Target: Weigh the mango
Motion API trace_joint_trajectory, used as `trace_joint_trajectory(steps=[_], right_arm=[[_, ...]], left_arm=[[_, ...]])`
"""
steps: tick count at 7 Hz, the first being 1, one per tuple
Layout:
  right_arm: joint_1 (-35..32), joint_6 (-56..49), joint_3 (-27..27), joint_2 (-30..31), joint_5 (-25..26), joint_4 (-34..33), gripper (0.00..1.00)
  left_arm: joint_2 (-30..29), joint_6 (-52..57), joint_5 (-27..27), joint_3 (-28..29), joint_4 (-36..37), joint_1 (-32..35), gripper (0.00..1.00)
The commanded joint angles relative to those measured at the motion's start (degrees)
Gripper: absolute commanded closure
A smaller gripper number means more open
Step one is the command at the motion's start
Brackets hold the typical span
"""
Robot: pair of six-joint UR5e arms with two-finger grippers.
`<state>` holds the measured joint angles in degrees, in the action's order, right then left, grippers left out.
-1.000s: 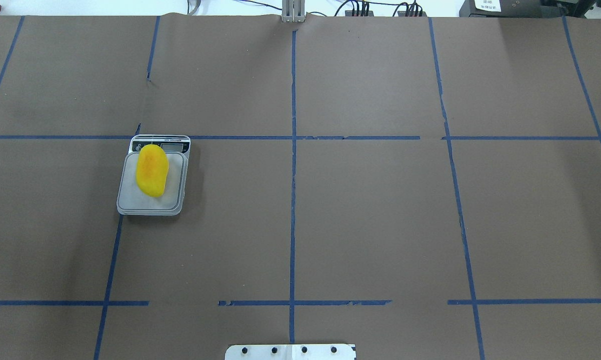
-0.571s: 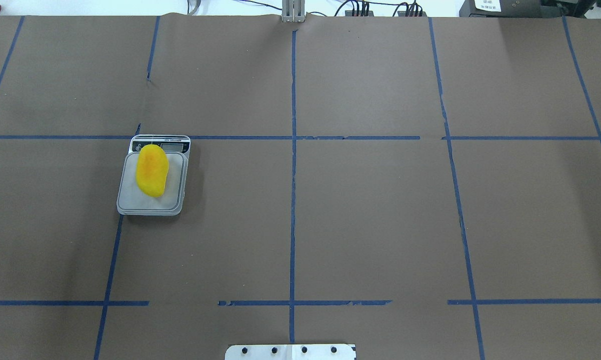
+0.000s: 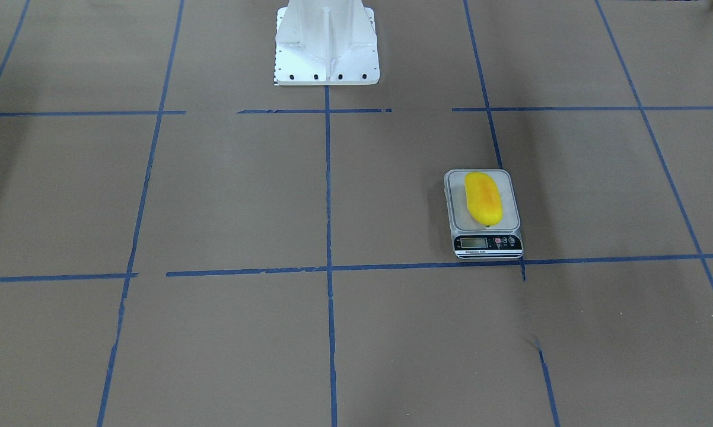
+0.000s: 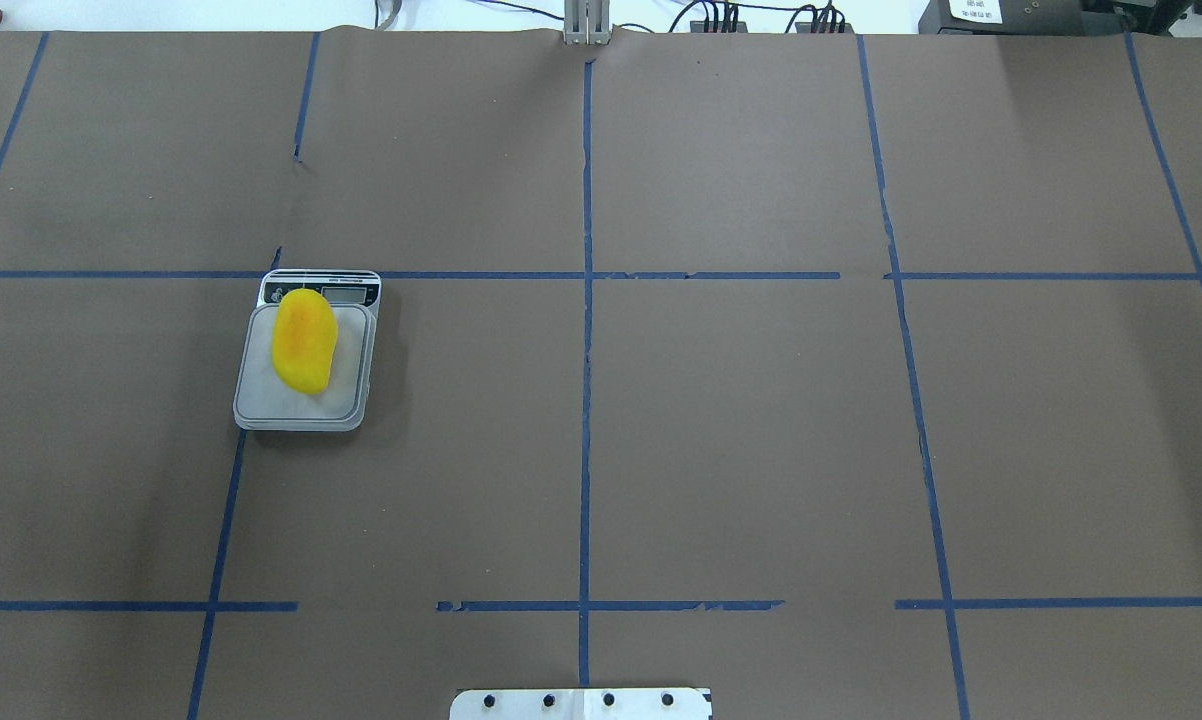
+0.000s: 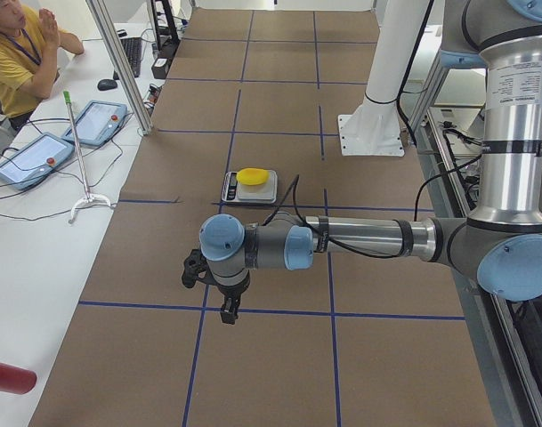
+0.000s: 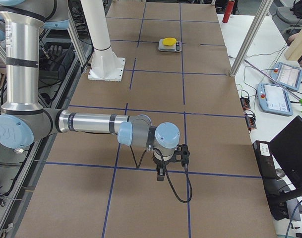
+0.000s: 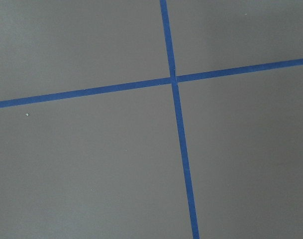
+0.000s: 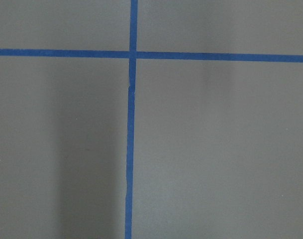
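Now the mango (image 4: 304, 341) lies on the scale (image 4: 261, 405), at nine o'clock overhead. The left gripper (image 5: 226, 313) and right gripper (image 6: 160, 177) hang well apart from it; I cannot tell their finger spacing.

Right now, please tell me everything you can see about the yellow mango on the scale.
The small oblong yellow mango is smooth and glossy, with an orange blush on top. It lies on its side on the pale grey platform of the small digital kitchen scale, narrower than the platform, its long axis running roughly away from the robot, the far tip close to the display panel. Only the platform touches it. It looks whole.
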<state>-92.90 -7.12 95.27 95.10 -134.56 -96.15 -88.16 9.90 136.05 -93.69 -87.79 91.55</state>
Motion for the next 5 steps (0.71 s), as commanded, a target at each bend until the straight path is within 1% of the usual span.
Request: trace_joint_trajectory(steps=[1,5], right_arm=[[0.0,0.0,0.0,0.0,0.0,0.0,0.0],[0.0,0.0,0.0,0.0,0.0,0.0,0.0]], left_arm=[[-0.4,-0.1,0.0,-0.1,-0.1,-0.1,0.0],[-0.5,-0.2,-0.2,-1.8,0.1,0.0,0.0]])
